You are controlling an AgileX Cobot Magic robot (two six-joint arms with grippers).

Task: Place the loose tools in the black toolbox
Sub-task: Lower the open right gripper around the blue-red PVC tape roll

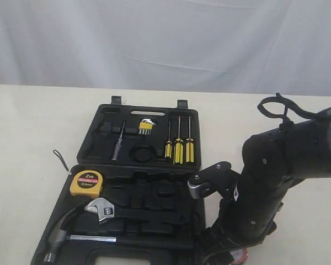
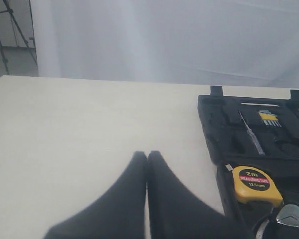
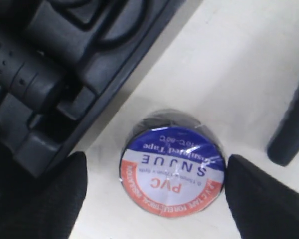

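Note:
The black toolbox (image 1: 91, 141) lies open on the table, both halves flat. A yellow tape measure (image 1: 86, 183) sits in the near half's left corner and also shows in the left wrist view as the tape measure (image 2: 256, 184). A small black tape roll (image 3: 172, 167) with a white, blue and red label lies flat on the table just beside the toolbox wall (image 3: 104, 59). My right gripper (image 3: 157, 172) is open and straddles the roll, a finger on each side, both apart from it. My left gripper (image 2: 147, 155) is shut on nothing, above bare table beside the toolbox (image 2: 209, 129).
In the box lie a hammer (image 1: 60, 234), a silver wrench (image 1: 102, 208), yellow-handled screwdrivers (image 1: 179, 149) and hex keys (image 1: 145, 127). A thin black strap (image 1: 59, 160) lies on the table left of the box. A dark rounded bar (image 3: 289, 134) lies near the roll.

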